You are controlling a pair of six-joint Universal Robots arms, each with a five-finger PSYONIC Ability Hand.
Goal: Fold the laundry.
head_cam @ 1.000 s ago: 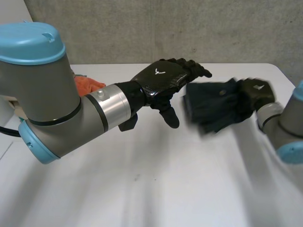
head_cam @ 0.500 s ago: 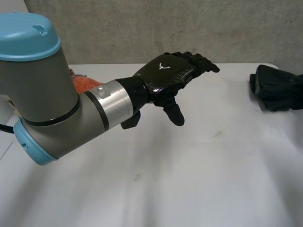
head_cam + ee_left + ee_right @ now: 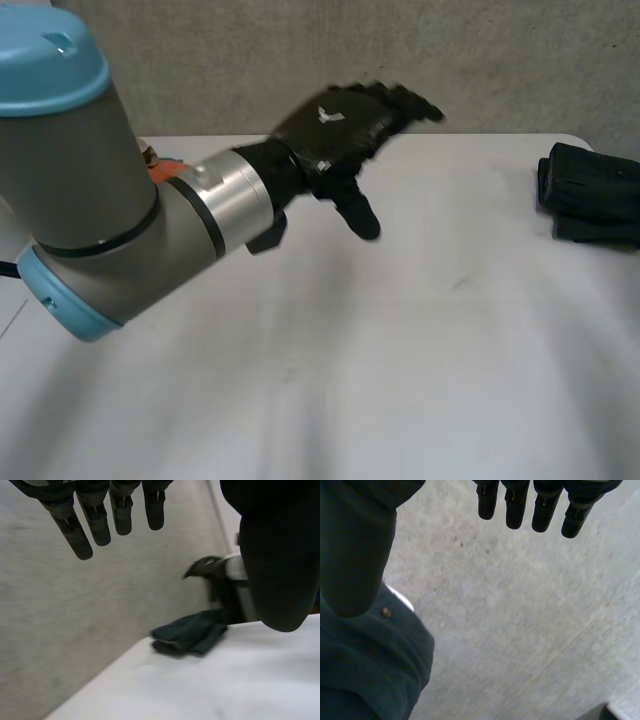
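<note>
The folded dark navy fabric garment lies at the right edge of the white table. It sits under the right hand, whose fingers are straight and hold nothing. The left hand hangs open, well apart from the garment. That piece looks finished. Next the crumpled orange cloth likely needs fetching.

Table: white, spread across the lower frame.
Wall: grey concrete, seen behind it along the top.
</note>
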